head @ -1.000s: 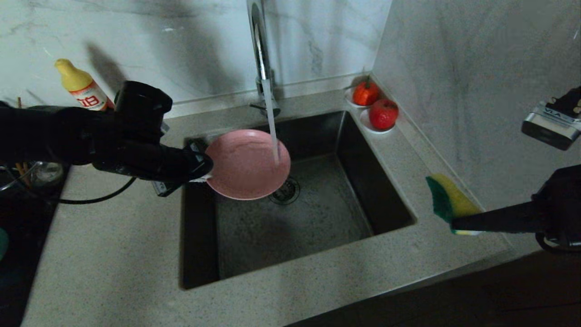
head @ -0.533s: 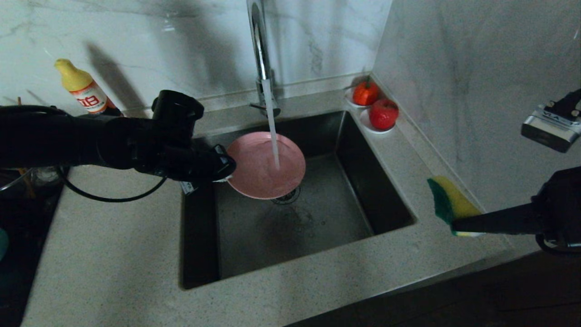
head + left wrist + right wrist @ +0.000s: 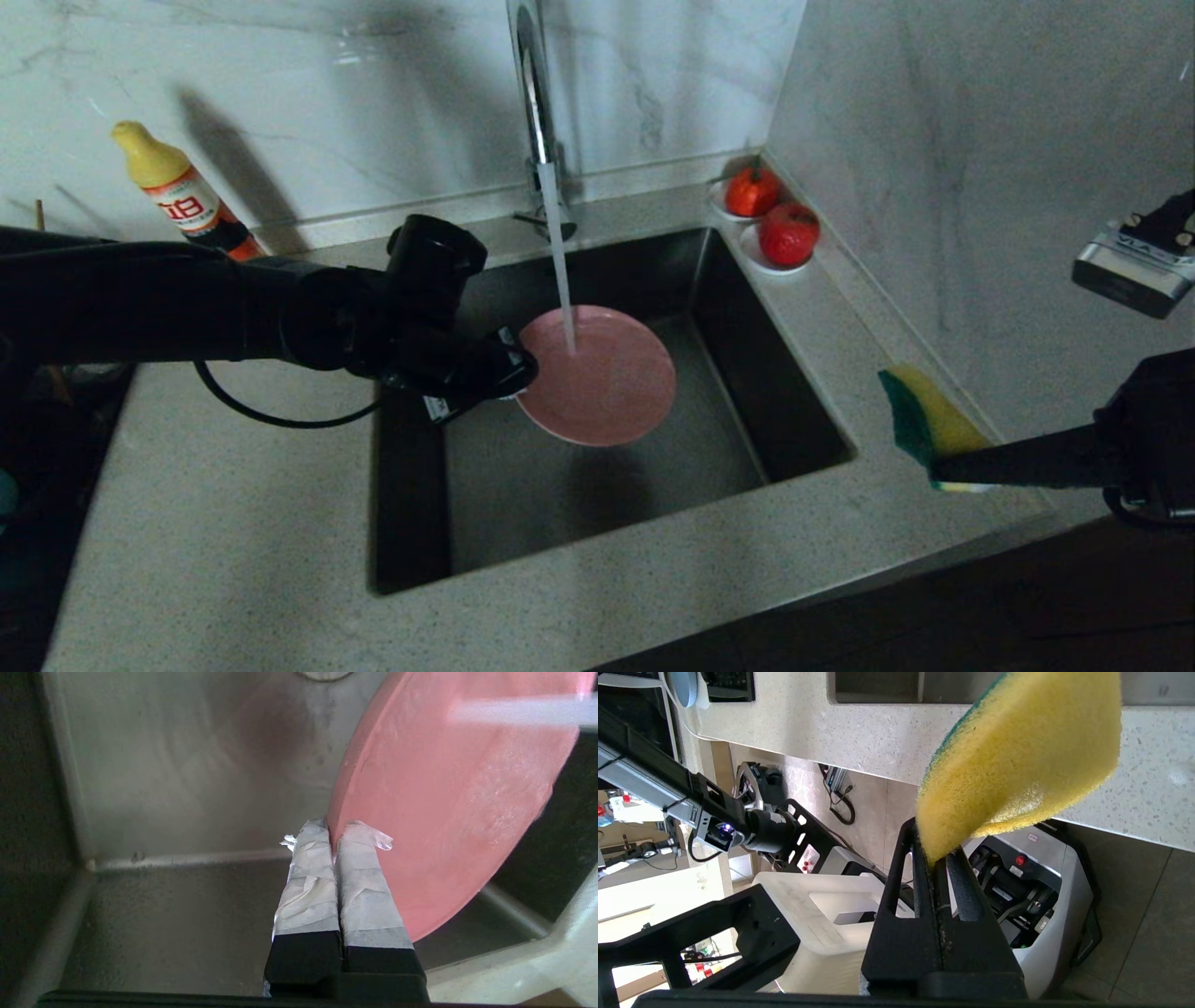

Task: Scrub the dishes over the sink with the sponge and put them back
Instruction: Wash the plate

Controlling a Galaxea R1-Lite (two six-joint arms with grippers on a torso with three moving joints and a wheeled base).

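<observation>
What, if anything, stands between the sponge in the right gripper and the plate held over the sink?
Nothing visible does. The right gripper holds the sponge above the counter right of the sink. The left gripper holds the plate by its rim under the tap's stream. Only open basin lies between them.

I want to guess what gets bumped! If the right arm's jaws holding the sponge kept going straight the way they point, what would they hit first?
Probably nothing on the counter: the right gripper, shut on the sponge, points toward the sink, and the counter itself or the sink's rim by the front right corner looks first in line, though depth is unclear.
</observation>
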